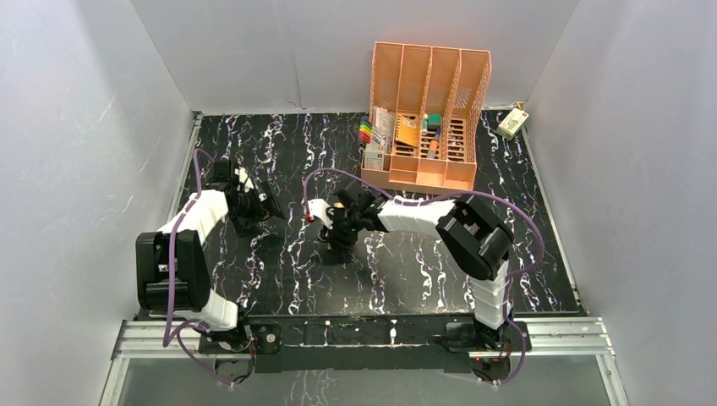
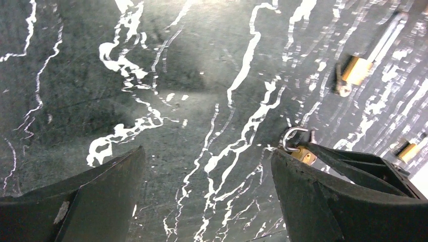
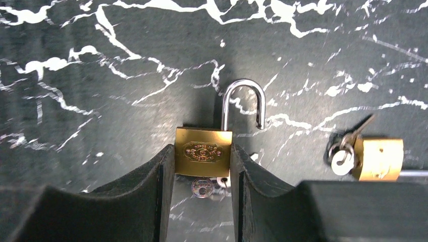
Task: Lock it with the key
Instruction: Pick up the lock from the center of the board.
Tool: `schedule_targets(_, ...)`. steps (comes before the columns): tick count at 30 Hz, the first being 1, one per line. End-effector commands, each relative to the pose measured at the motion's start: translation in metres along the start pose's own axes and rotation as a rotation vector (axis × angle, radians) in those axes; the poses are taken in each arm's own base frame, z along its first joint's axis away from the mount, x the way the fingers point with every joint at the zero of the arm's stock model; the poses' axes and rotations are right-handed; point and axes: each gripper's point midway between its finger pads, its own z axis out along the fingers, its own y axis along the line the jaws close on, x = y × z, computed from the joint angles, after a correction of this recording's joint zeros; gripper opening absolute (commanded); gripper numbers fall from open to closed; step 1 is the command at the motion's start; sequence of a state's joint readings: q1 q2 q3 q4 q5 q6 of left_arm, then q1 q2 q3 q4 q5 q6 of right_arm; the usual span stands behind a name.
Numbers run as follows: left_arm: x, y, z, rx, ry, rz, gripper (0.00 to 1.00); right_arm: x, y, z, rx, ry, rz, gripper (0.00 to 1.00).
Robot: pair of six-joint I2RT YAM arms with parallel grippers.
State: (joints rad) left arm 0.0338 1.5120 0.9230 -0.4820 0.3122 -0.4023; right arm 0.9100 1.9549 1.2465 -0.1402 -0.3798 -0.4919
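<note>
Black marbled table bears the brass padlock near its middle, the right gripper pinching its body between 2 narrow-set fingers. Its shackle stands open — nothing locked yet — with the key seated underneath; pressing shut and turning remain. The left gripper gapes wide, holding nothing.

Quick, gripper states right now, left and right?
Left gripper: open, holding nothing.
Right gripper: closed on the brass padlock, whose shackle is open.

Padlock emblem lettering: illegible.
</note>
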Motion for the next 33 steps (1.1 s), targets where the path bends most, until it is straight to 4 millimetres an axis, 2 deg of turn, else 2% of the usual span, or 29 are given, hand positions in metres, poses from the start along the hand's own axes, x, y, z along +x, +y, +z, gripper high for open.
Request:
schedule_targets(1,-0.011,-0.032,-0.025,0.170,-0.090,0.105,0.94,-0.065,0.010,-0.055,0.005,-0.147,-0.009,0.25)
schedule_targets(5,-0.022,-0.060,-0.044,0.317,-0.191,0.213,0.94,-0.100,0.037,-0.091,-0.093,-0.234,0.044,0.25)
schedule_targets(10,-0.038,-0.097,-0.082,0.505,-0.399,0.401,0.94,-0.128,0.066,-0.139,-0.249,-0.332,0.157,0.27)
schedule_targets(14,-0.030,-0.137,-0.124,0.775,-0.591,0.569,0.91,-0.137,0.076,-0.178,-0.359,-0.374,0.260,0.28)
schedule_targets(17,-0.019,-0.157,-0.162,0.922,-0.763,0.708,0.92,-0.143,0.083,-0.206,-0.432,-0.402,0.301,0.28)
schedule_targets(24,0.022,-0.185,-0.199,1.198,-0.683,0.950,0.92,-0.160,0.100,-0.263,-0.623,-0.520,0.327,0.28)
schedule_targets(25,0.034,-0.193,-0.203,1.239,-0.650,0.998,0.92,-0.162,0.101,-0.269,-0.643,-0.533,0.326,0.28)
schedule_targets(28,0.058,-0.205,-0.212,1.322,-0.551,1.117,0.91,-0.170,0.103,-0.284,-0.690,-0.558,0.314,0.25)
schedule_targets(33,0.084,-0.215,-0.221,1.413,-0.403,1.233,0.87,-0.181,0.099,-0.298,-0.707,-0.583,0.302,0.25)
